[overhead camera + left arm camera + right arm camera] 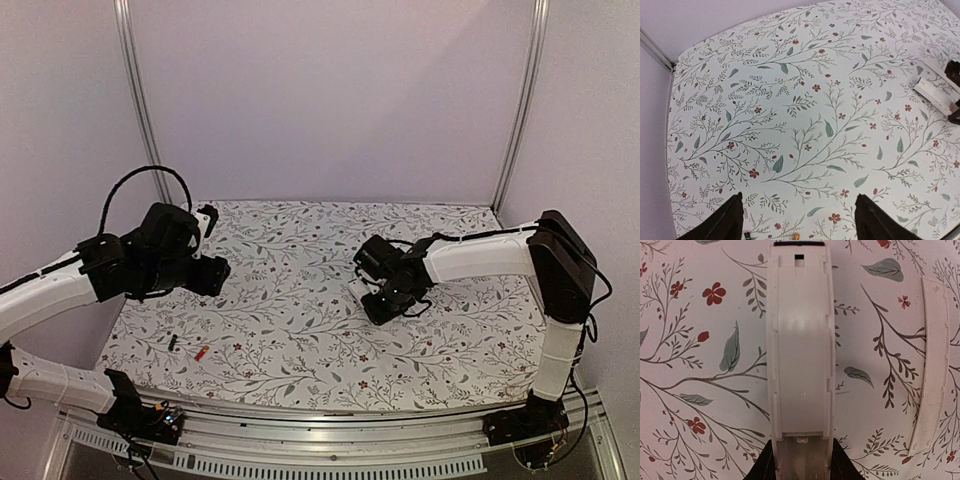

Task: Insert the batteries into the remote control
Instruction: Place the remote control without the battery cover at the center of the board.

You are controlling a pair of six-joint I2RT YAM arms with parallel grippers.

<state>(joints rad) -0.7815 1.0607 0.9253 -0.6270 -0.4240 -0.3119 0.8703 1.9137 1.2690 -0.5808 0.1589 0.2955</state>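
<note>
Right pincer (801, 460) is clamped on one end of the remote control (800, 340), right of centre on the tabletop (300, 330), with the loose cover strip (932, 365) just beside it. Left pincer (799, 200) hangs wide and empty over open surface. The black battery (172, 342) and red-orange battery (201, 352) lie near the front-left edge.

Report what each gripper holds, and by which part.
The right gripper clamps the remote control at one end, across its width. The left gripper is open and holds nothing.

Left hand (799, 215) hovers high, fingers spread wide — right hand (802, 467) low, fingers clamped.
</note>
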